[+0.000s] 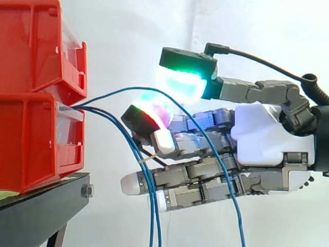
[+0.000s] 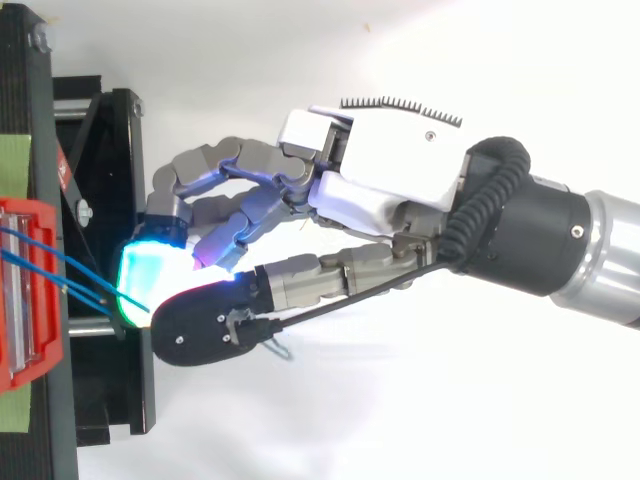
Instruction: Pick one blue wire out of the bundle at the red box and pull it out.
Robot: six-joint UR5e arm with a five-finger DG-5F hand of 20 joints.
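Item: stack of red plastic bins (image 1: 36, 139) on a black metal stand (image 1: 43, 211), set before a white curtain (image 1: 133, 36). A bundle of thin blue wires (image 1: 87, 106) issued from the front of the lower bin. One blue wire (image 1: 110, 92) arched up towards the robot hand (image 1: 262, 134), then fell across the hand's near side. The remaining wires hung down by the hand's fingertips. Whether the hand grasped that wire or was released could not be told.

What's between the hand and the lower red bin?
In the side view, blue wires span that gap from the lower red bin to the hand; nothing else lies there.
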